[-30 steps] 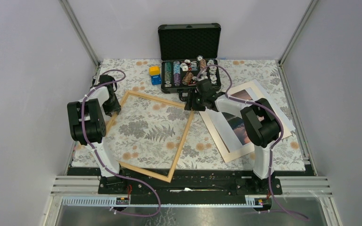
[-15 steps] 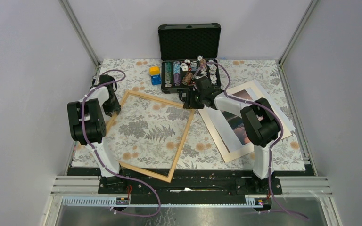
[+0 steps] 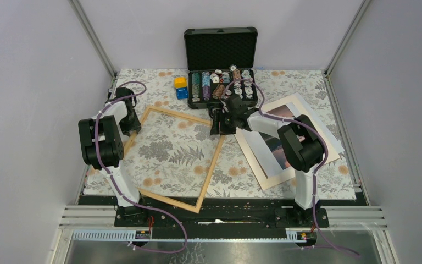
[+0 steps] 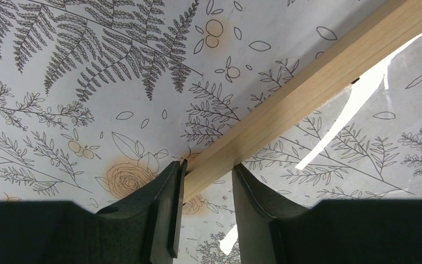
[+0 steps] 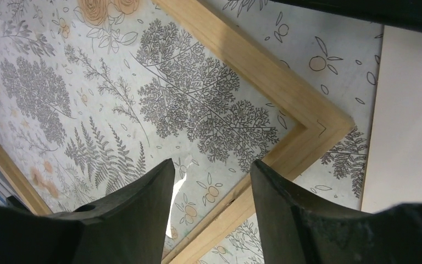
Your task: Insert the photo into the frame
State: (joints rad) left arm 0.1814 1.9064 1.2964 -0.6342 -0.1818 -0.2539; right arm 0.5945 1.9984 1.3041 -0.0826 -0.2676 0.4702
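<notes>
Floral cloth [image 3: 148,82] under us: left gripper [image 4: 207,168] straddles the frame [image 4: 318,74] rail, right gripper [image 5: 211,165] hangs spread, corner just ahead; we'd close squarely on wood.

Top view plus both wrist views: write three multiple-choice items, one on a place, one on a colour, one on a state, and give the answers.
1. Relative to the frame, the photo lies: A) inside it; B) on the table to its right; C) propped against the wall.
2. The case at the far edge is: A) black; B) silver; C) brown.
3. The left gripper is: A) open above the print; B) out of view; C) open around the frame's rail.

Answers: 1 B, the print lies flat beside the empty frame. 2 A, its lid and shell are black. 3 C, the left wrist view shows the fingers on either side of the wooden rail.
</notes>
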